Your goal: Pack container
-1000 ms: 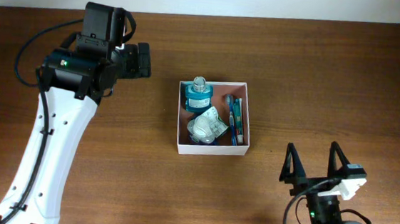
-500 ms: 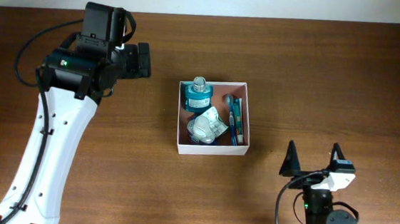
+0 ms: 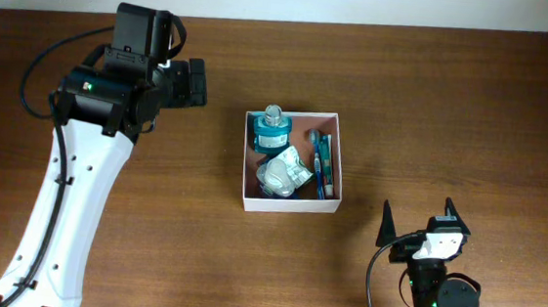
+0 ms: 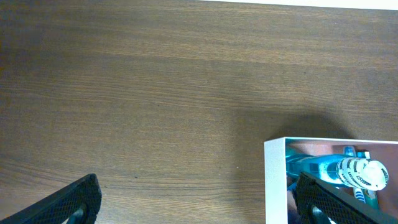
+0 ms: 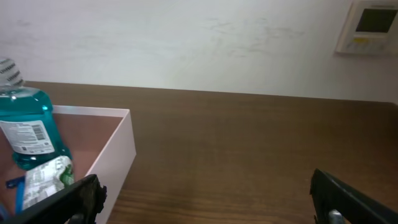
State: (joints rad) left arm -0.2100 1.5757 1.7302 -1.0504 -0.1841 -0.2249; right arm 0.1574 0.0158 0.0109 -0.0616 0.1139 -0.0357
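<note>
The white square container (image 3: 289, 203) sits mid-table with a brownish-pink inside. In it lie a small teal bottle (image 3: 274, 132), a crumpled white packet (image 3: 284, 174) and blue toothbrushes (image 3: 322, 164). My left gripper (image 3: 193, 81) is open and empty, to the left of the container; its wrist view shows the container's corner (image 4: 275, 180) and the bottle (image 4: 339, 171). My right gripper (image 3: 415, 226) is open and empty, near the front edge, right of the container. Its wrist view shows the container wall (image 5: 115, 152) and the teal bottle (image 5: 28, 127).
The brown wooden table (image 3: 434, 107) runs to a white wall at the back. A wall thermostat (image 5: 370, 25) shows in the right wrist view. My white left arm (image 3: 64, 206) stretches along the table's left side.
My right gripper has come down lower over the table and tilted. The left arm and the container's contents have not moved.
</note>
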